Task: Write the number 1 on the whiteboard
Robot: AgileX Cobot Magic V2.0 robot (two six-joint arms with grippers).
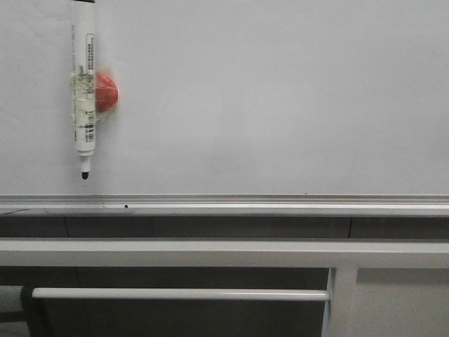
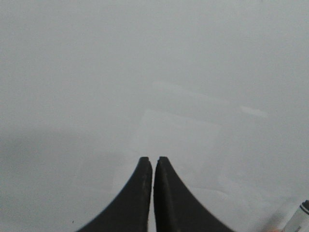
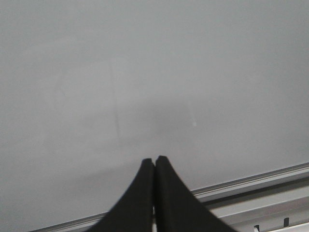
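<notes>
hanging tip-down against the whiteboard, a white marker pen with a black tip sits at the upper left of the front view, its nib stopping a little above the board's silver lower rail. clear tape wraps around the barrel's middle, and an orange-red round thing touches the pen just beside it on the right; what that thing is cannot be told. no black stroke shows on the board in any view, so the number 1 is not yet there.

the left hand has its two dark fingers pressed together, tips touching or nearly so, holding nothing, and pointing at bare white board. off to one side of that hand, near the edge of its wrist view, a blurred end of the pen peeks in, apart from the fingers.

the right hand is likewise closed on nothing, its fingers side by side. beyond it lies plain board, and the silver rail runs just past the fingertips at a slant.

below the rail in the front view run the white bars of the frame, with a thinner crossbar lower down.
</notes>
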